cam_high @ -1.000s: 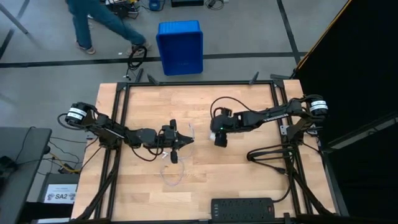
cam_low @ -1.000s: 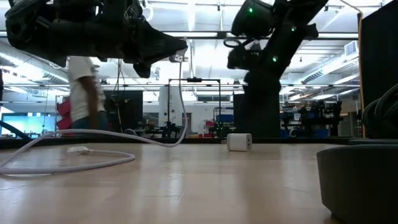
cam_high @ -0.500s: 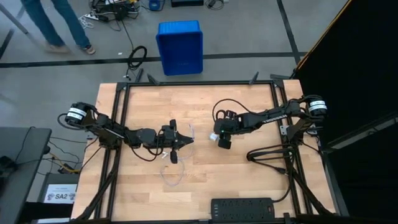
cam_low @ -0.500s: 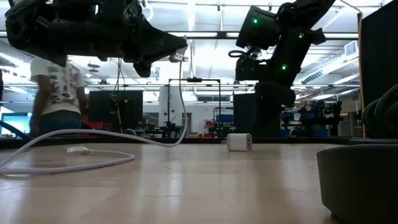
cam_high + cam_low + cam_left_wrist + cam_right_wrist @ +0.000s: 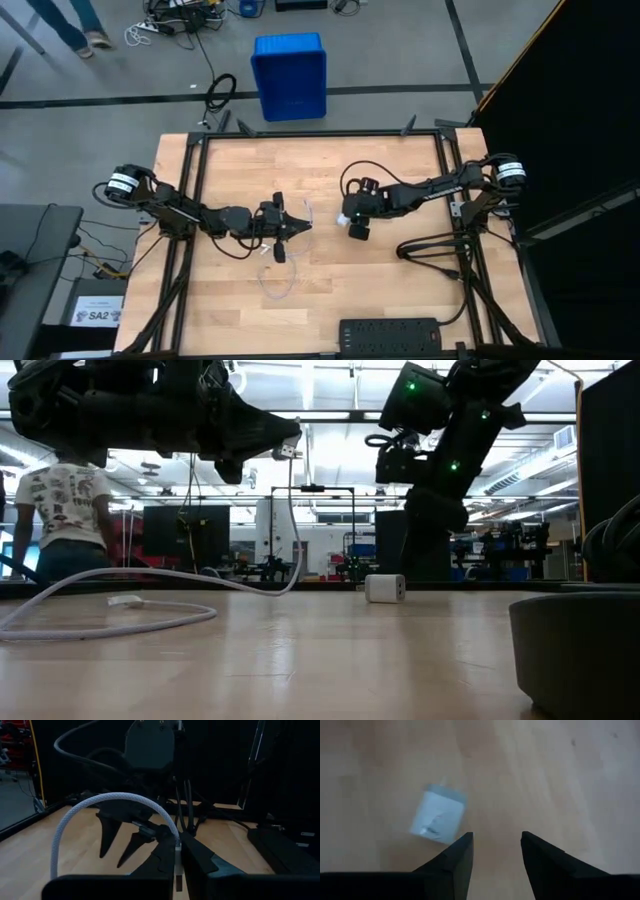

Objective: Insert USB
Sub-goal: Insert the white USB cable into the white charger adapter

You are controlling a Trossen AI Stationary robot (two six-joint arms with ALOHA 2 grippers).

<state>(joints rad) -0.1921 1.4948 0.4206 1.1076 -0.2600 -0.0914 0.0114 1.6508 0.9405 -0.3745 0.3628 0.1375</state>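
Observation:
The USB cable, thin and whitish, lies in loose loops [image 5: 275, 285] near the table's middle, and one end rises to my left gripper [image 5: 296, 224]. That gripper is shut on the cable's plug end and held well above the wood [image 5: 285, 442]. A small white cube adapter [image 5: 343, 218] sits on the table [image 5: 250, 170] to its right; it also shows in the low view [image 5: 385, 588]. My right gripper [image 5: 495, 840] hovers open above the wood, and the cube adapter [image 5: 438, 815] lies just beyond and beside its fingertips, untouched. My left gripper pinches the cable's small plug end [image 5: 178, 854] between its two fingertips, which lie level and point toward the table's right. The metal plug [image 5: 288, 453] sticks out past the tips. From there the cable [image 5: 293, 530] hangs slack down to the table, where the rest lies.
A black power strip [image 5: 390, 333] lies at the table's near edge, and its thick black cord [image 5: 430, 250] coils by the right arm's base. A dark bulk [image 5: 580, 650] fills the low view's near right. A blue crate [image 5: 290, 75] stands on the floor beyond the far edge.
My right gripper has shifted a little toward the table's near edge and stays beside the cube adapter, open. The left gripper and the cable have kept still. A person has walked across the room behind the table.

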